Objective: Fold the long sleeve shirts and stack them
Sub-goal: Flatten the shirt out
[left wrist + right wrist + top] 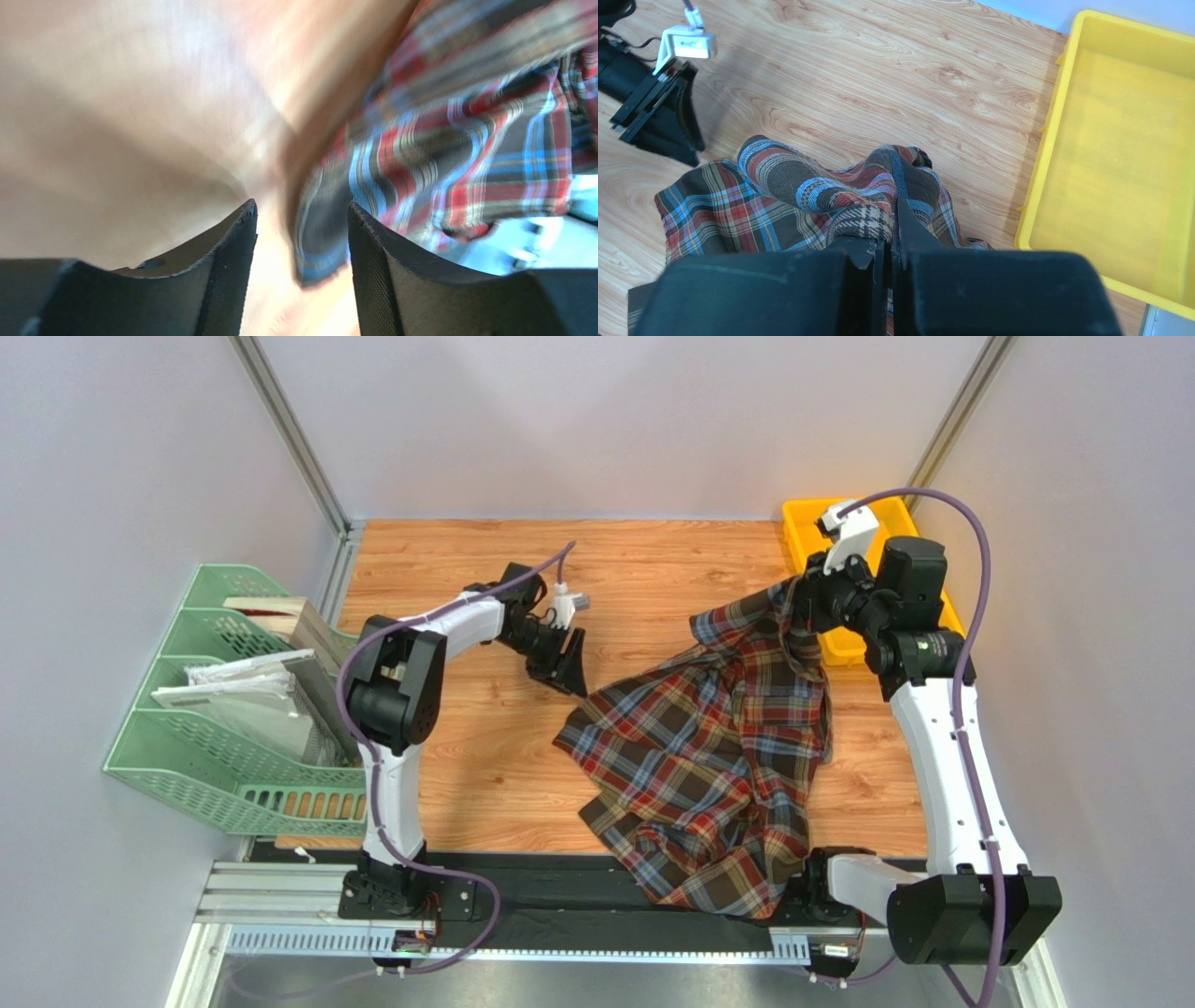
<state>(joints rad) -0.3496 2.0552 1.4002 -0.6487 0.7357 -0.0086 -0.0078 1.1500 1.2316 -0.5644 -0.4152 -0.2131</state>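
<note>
Right now we have the plaid shirt (709,756) in a crumpled heap on the right half of the worktop (449,574). It runs from near the far right corner down to the near edge, where its hem spills over just beside the right arm's base (842,879).

Right claw (891,241) is clamped on a thin fold at the shirt's far end, just beside the yellow tray (1130,140). Left claw (302,210) is parted and holds nothing. It sits near mid-worktop, just off the shirt's left edge. Its view is smeared, so we can't tell whether it touches the cloth.

Risks as we see them:
- We have a single pinch on a thin bit of cloth, so a pull likely takes only a layer or two, or the flannel slides out of the grip.
- The hem over the near edge may catch on the arm base if we drag toward the far edge.
- Any swing to the right drops cloth into the tray.
- If the left claw closes low, it may scrape the wood or take only a thin edge. Spreading then goes lopsided and twists the cloth further.

We can't pick out a sleeve or collar, so we judge the fold not started.
</note>
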